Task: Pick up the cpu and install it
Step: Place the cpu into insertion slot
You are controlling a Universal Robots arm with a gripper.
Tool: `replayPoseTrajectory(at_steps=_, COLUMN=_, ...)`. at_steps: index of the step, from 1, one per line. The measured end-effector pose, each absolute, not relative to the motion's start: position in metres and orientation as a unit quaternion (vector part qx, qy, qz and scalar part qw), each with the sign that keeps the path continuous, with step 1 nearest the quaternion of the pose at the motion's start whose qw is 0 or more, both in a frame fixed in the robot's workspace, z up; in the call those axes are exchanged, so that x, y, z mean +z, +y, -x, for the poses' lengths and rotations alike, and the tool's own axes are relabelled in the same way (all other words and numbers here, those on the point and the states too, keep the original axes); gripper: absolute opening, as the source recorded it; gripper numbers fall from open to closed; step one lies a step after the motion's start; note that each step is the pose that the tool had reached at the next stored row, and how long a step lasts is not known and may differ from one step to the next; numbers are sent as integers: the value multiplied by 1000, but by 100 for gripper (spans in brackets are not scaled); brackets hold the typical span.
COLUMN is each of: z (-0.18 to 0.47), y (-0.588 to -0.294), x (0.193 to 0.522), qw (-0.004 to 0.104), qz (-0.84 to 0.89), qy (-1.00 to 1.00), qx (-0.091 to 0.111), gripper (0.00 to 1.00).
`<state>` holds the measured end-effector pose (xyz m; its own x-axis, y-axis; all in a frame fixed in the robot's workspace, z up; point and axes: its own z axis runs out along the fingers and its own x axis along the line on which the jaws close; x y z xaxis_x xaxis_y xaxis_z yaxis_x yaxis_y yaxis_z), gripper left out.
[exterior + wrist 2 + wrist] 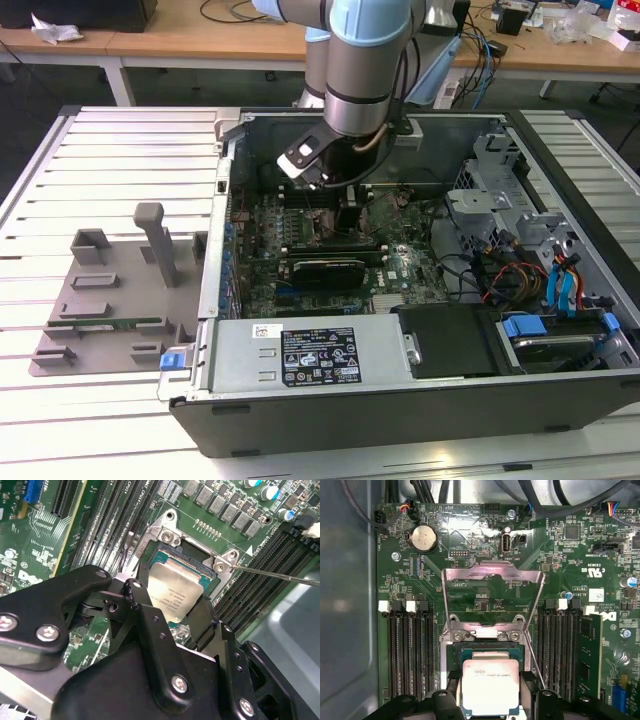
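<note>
The cpu (490,685) (176,591), a pale silvery square chip, sits between the two black fingers of my gripper (490,696) (172,609), which is shut on its edges. It lies over the socket (492,651) (200,570) on the green motherboard, level with the socket; whether it rests in it I cannot tell. The socket's metal load plate (470,572) stands swung open beyond it. In the exterior view my gripper (349,212) reaches down into the open computer case (330,410).
A thin retention lever (280,575) (535,666) runs beside the socket. Rows of black memory slots (407,650) flank it, with a green memory stick (590,652) in one. A coin battery (424,537) lies farther off. A grey parts fixture (110,300) is at the exterior view's left.
</note>
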<state>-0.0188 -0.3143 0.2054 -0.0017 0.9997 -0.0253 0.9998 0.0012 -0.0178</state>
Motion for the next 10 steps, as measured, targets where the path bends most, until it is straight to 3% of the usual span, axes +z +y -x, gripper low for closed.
replayPoseTrajectory(at_steps=10, z=19, y=-312, x=196, qw=3, qz=-707, qy=707, qx=-15, gripper=55)
